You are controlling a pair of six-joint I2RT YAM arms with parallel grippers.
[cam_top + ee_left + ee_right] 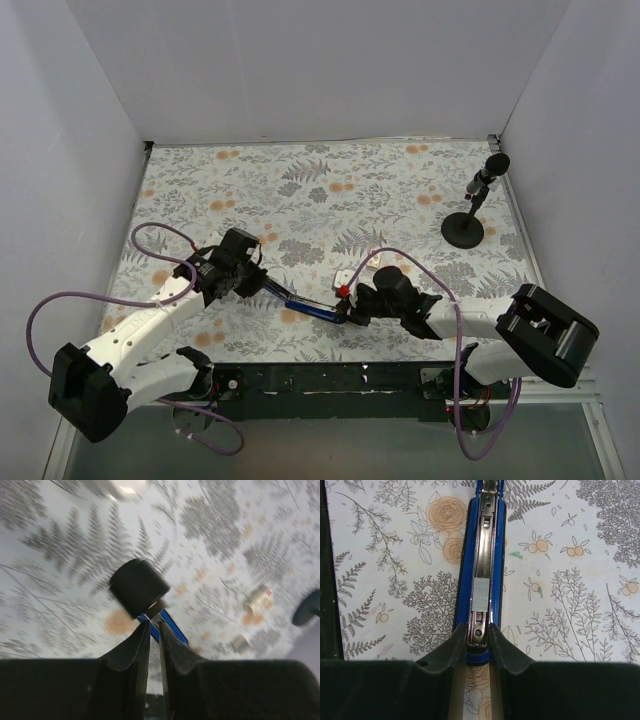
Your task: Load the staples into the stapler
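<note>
Right end effector [477, 631] grasps the stapler [483, 545], staples [481, 593] inside; left end effector [154, 625] is closing on the stapler's other end; we should close gently.

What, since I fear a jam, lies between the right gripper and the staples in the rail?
Only the bare metal rail of the stapler; the right wrist view shows nothing foreign between the right gripper and the staples.
</note>
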